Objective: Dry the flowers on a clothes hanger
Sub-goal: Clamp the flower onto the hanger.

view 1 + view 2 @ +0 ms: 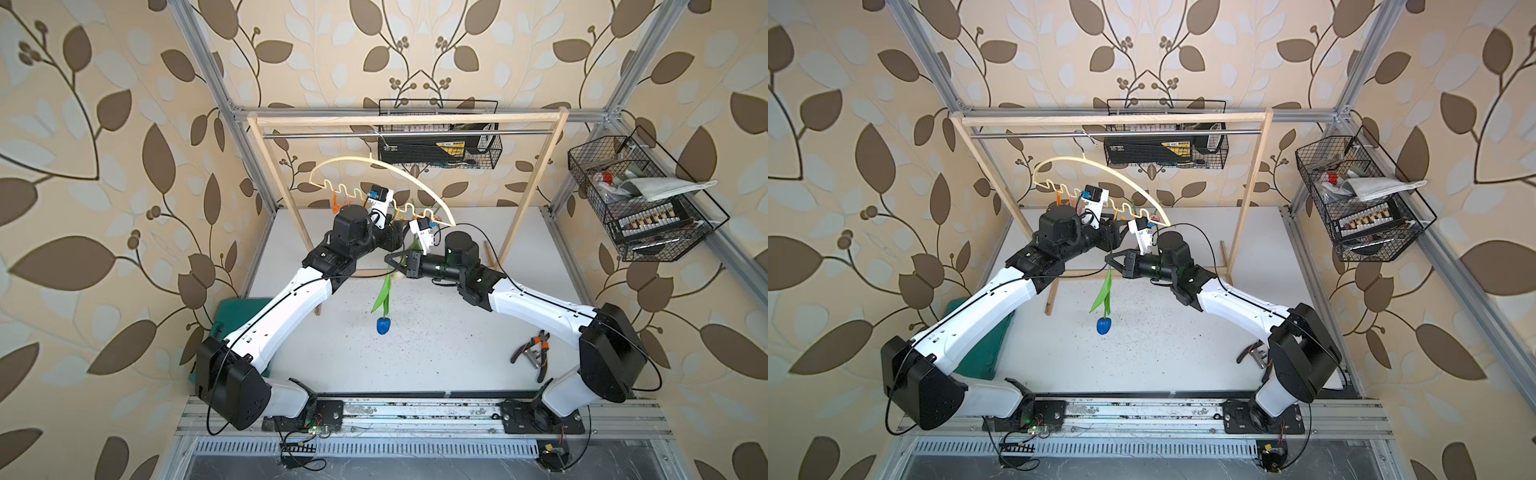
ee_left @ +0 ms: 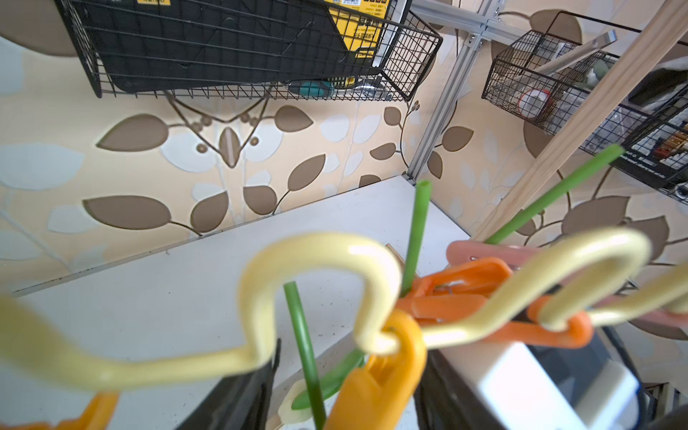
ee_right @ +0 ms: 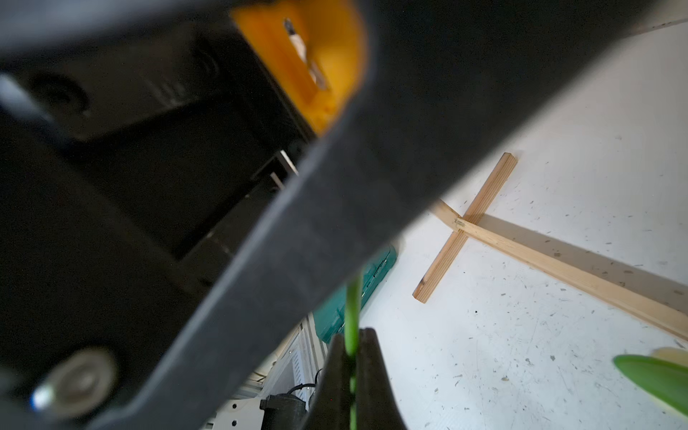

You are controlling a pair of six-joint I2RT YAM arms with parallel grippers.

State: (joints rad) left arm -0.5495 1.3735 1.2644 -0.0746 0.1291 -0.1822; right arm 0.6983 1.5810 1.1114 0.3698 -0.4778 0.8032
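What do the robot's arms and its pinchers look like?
The left arm and the right arm have long smooth white shells with chunky black joints. A thin black cable runs along each. Near each wrist sits a small white camera box. The left gripper and the right gripper are black, with slim pointed fingers.

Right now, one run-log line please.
left tool: open at orange clip | right tool: shut on blue tulip stem | tulip head: hanging down | hanger: hooked on rod
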